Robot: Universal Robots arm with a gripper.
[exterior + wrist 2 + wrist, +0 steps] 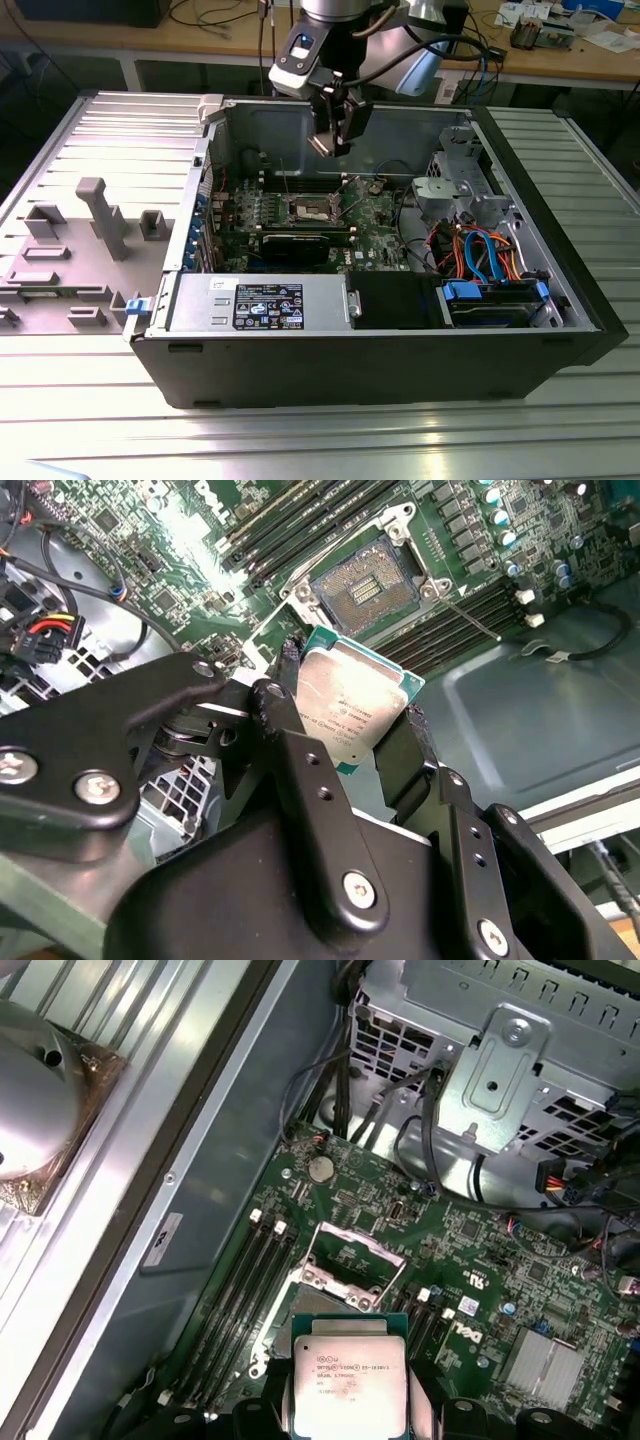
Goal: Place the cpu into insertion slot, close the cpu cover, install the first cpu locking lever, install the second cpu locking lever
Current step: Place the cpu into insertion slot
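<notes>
Above motherboard [460,1230] | hand [345,725] grips cpu [348,1385], print on top | insertion slot [368,588] open

The small flat square cpu [352,702] is showing a dull silver-grey metal top, the black pincer [340,725] is looking matt and smooth, the green circuit board [190,560] is glinting glossily.
</notes>
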